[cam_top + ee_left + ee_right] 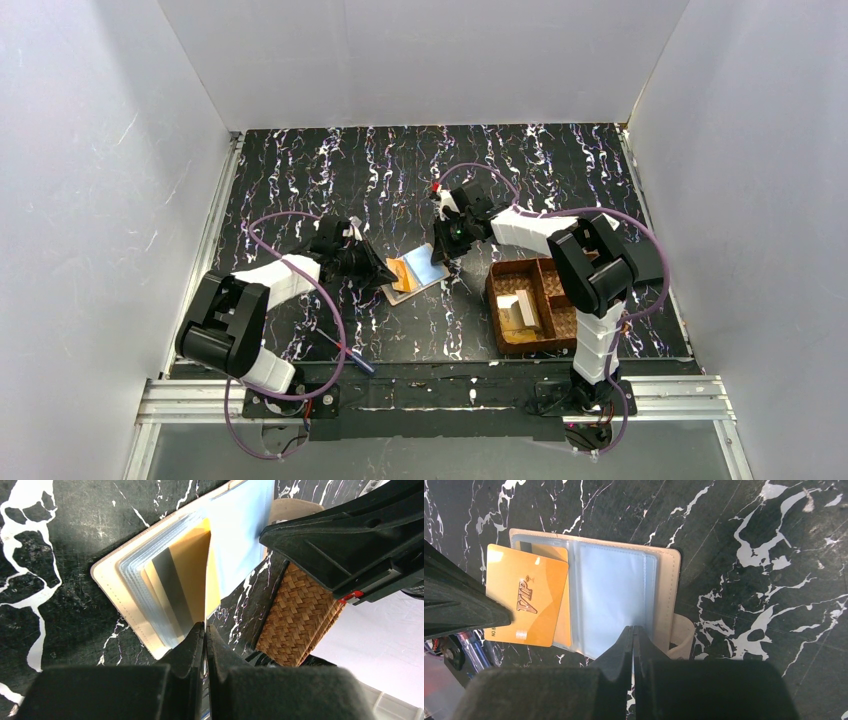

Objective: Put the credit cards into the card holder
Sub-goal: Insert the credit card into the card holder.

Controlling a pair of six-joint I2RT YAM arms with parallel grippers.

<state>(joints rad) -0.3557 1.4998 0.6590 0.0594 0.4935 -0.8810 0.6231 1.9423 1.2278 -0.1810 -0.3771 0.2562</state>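
The card holder point(424, 270) lies open on the table, cream inside, with clear plastic sleeves point(611, 587). My left gripper point(206, 627) is shut on a gold credit card point(526, 595) marked VIP, held over the holder's left page. Another gold card with a grey stripe point(172, 590) sits in a sleeve under it. My right gripper point(633, 629) is shut on the near edge of a clear sleeve on the right page. In the top view the left gripper point(385, 272) and right gripper point(440, 252) meet at the holder from either side.
A brown woven divided basket point(560, 322) stands right of the holder with whitish cards point(517, 308) in one compartment. A blue-and-red-handled screwdriver point(350, 353) lies near the front edge by the left arm. White walls surround the table.
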